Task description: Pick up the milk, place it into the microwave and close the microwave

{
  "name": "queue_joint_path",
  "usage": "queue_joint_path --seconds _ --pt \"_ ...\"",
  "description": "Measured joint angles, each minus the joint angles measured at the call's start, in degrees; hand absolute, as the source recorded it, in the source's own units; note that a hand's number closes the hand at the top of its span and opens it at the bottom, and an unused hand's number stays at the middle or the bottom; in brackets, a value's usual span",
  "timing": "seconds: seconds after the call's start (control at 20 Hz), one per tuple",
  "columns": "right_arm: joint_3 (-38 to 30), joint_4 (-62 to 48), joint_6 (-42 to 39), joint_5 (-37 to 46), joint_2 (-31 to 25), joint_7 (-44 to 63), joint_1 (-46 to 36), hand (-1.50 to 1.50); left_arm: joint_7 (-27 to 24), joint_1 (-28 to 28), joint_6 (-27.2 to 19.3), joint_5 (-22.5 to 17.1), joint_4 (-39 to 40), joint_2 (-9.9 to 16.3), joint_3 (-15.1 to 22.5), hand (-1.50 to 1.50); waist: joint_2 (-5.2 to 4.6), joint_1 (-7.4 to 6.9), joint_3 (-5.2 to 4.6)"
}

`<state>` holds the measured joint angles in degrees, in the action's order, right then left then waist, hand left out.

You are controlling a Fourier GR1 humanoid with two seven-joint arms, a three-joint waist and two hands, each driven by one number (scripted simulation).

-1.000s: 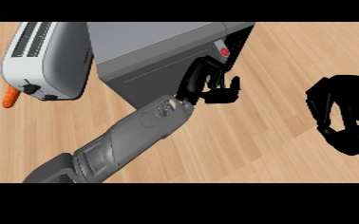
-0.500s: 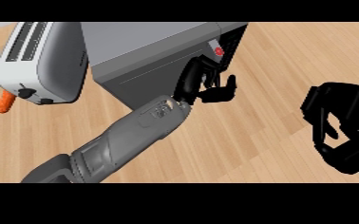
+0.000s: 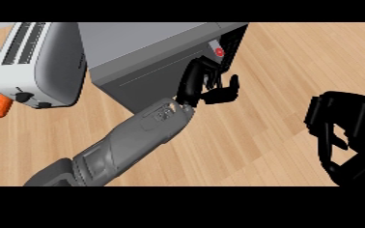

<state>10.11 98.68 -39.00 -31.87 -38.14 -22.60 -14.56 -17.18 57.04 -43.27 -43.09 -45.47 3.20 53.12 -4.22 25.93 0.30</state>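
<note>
The counter (image 3: pixel 285 77) is light wood with fine lengthwise grain. The microwave (image 3: pixel 149 43) is mid grey on top and darker grey on its front, with a black control strip bearing a red round button (image 3: pixel 219 51). The toaster (image 3: pixel 43 63) is white with dark slots and a black knob. An orange thing (image 3: pixel 4 107) shows at the counter's left edge. Both hands, left (image 3: pixel 206 84) and right (image 3: pixel 339 135), are black; the forearm (image 3: pixel 128 145) is grey.

We count one microwave (image 3: pixel 153 53), one toaster (image 3: pixel 43 65), one orange object (image 3: pixel 4 106) at the left edge, and two black hands, left hand (image 3: pixel 206 83) and right hand (image 3: pixel 339 135).
</note>
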Motion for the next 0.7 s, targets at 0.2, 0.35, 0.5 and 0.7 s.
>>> queue_joint_path --seconds 0.2,0.35,0.5,0.7 --pt "3.5 1.6 -2.0 0.2 -1.3 2.6 1.7 1.50 2.1 0.0 0.8 -3.5 -1.2 -1.3 -2.5 1.50 -0.71 -1.08 -0.30" --pt "5.3 2.9 -2.4 -0.5 -1.1 3.5 3.1 1.50 2.7 -1.1 2.5 -8.8 -2.6 -3.1 -7.3 1.50 -1.24 -2.17 -0.68" --pt "6.8 4.3 -2.4 -0.8 -0.8 4.1 4.9 1.50 3.1 -1.4 5.6 -12.3 -3.6 -3.3 -8.3 1.50 -1.29 -2.98 -0.61" --pt "8.2 6.5 -1.6 -1.1 0.3 4.2 7.3 1.50 3.0 -1.8 10.5 -16.3 -4.2 -3.3 -8.7 1.50 -1.06 -4.02 -0.56"
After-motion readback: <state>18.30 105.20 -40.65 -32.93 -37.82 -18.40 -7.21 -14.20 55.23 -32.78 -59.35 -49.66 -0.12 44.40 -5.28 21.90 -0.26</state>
